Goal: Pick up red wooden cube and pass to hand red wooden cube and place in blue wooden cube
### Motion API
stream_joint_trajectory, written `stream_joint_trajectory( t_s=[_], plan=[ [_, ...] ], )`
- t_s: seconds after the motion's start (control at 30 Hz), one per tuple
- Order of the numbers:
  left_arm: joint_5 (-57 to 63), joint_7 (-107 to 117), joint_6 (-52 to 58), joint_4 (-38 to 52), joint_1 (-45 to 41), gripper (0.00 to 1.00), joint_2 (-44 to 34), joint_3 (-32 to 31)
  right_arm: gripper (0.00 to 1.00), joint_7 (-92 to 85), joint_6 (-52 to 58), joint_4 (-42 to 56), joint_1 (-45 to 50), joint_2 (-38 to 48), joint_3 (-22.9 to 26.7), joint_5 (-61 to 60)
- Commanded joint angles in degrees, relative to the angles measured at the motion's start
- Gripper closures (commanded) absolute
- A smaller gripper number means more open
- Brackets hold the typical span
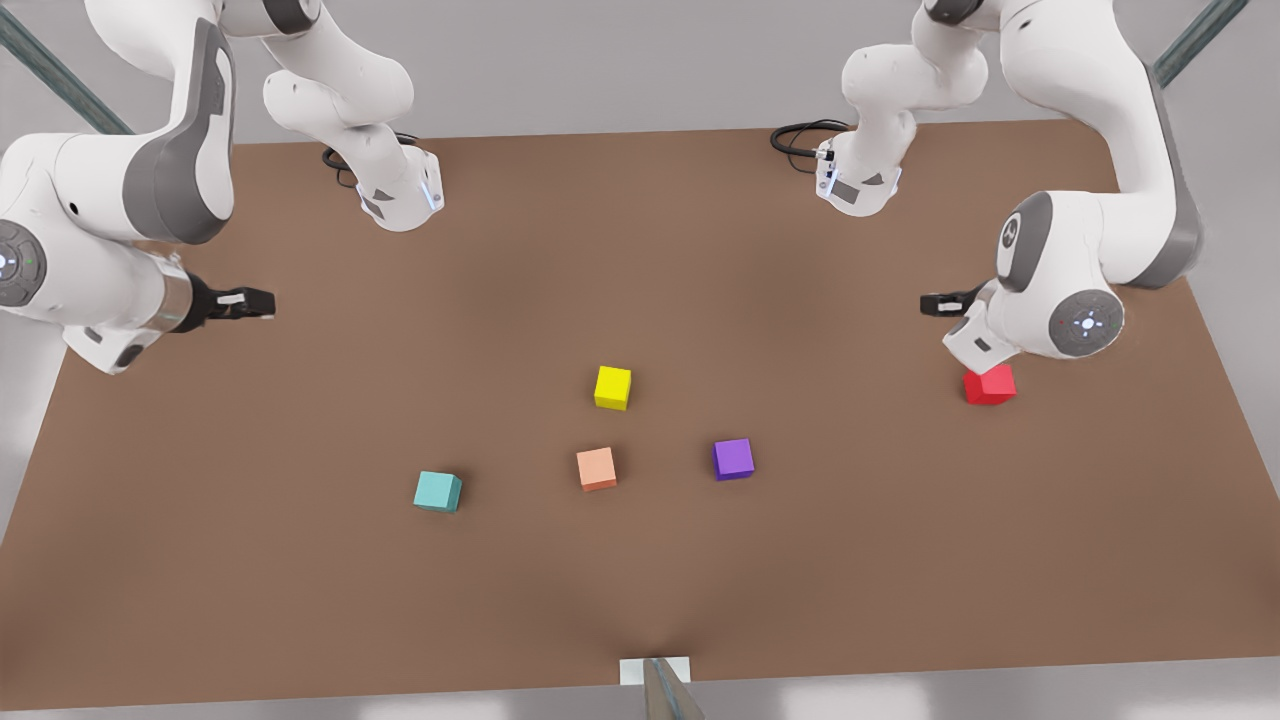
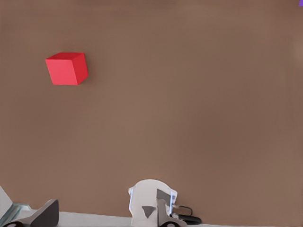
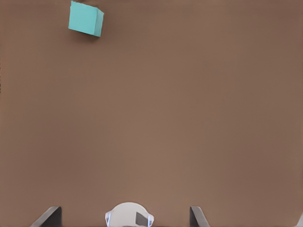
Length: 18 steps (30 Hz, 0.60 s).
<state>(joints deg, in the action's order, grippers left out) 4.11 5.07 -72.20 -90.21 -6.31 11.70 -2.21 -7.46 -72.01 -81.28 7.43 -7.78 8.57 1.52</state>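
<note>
The red wooden cube (image 2: 66,69) sat alone on the brown counter (image 2: 189,104), one corner turned toward the camera. A white robot arm base (image 2: 152,203) with a dark cable beside it stood at the counter's edge, well apart from the cube

No writing, labels, brand names or numbers are showing anywhere that can be read.
</note>
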Motion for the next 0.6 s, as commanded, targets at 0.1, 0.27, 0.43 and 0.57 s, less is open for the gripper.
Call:
stream_joint_trajectory(
  t_s=[0.1,0.27,0.43,0.57],
  plan=[
    [-2.7,-4.0,-12.2,0.5,-3.4,0.0,-0.5,1.9,0.0,-4.6,-10.3,0.1,0.0,0.0,0.1,-0.6],
    [-2.4,-28.4,-26.8,-2.8,-0.9,0.0,6.7,16.4,0.0,-4.6,-9.9,0.0,-0.1,0.0,0.0,-0.9],
    [-4.0,-29.2,-38.4,-10.7,1.0,0.0,9.1,20.8,0.0,-3.9,-9.8,-0.1,0.0,-0.1,0.1,-1.8],
    [-4.7,-29.2,-49.2,-17.8,2.6,0.0,11.4,20.8,0.0,-3.6,-9.6,-0.3,0.0,-0.1,0.0,-1.8]
  ],
)
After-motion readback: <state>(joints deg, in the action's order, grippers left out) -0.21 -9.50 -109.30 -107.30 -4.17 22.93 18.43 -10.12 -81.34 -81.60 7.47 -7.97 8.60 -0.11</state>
